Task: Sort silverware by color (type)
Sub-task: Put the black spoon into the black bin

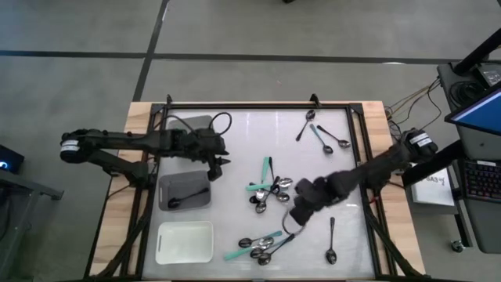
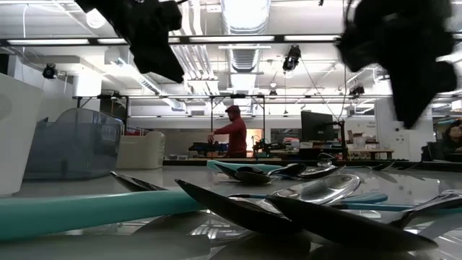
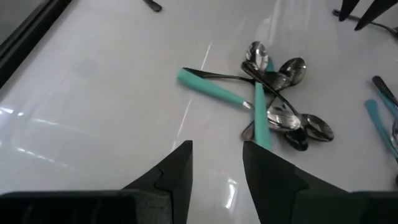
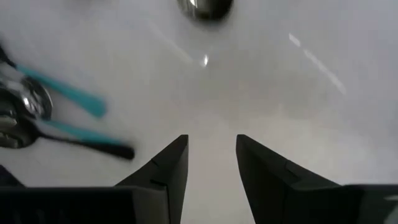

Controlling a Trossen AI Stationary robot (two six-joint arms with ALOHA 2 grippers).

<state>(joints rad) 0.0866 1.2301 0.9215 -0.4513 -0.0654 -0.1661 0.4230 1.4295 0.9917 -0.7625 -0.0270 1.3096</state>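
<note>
The silverware lies in groups on the white table. A tangle of teal and black-handled spoons (image 1: 268, 192) sits mid-table, another pile (image 1: 262, 247) lies near the front edge, and a few spoons (image 1: 321, 135) lie at the far right. A single black-handled spoon (image 1: 332, 239) lies alone at the front right. My left gripper (image 1: 222, 166) hovers open to the left of the middle tangle (image 3: 273, 102), with nothing between its fingers. My right gripper (image 1: 296, 218) hovers open over bare table between the two piles, with teal spoons (image 4: 62, 93) off to one side.
A grey tray (image 1: 168, 205) holding one black-handled spoon (image 1: 188, 196) sits at the left. A white tray (image 1: 184, 243) stands in front of it and another grey tray (image 1: 192, 124) behind it, under my left arm. A black frame (image 1: 258, 106) borders the table.
</note>
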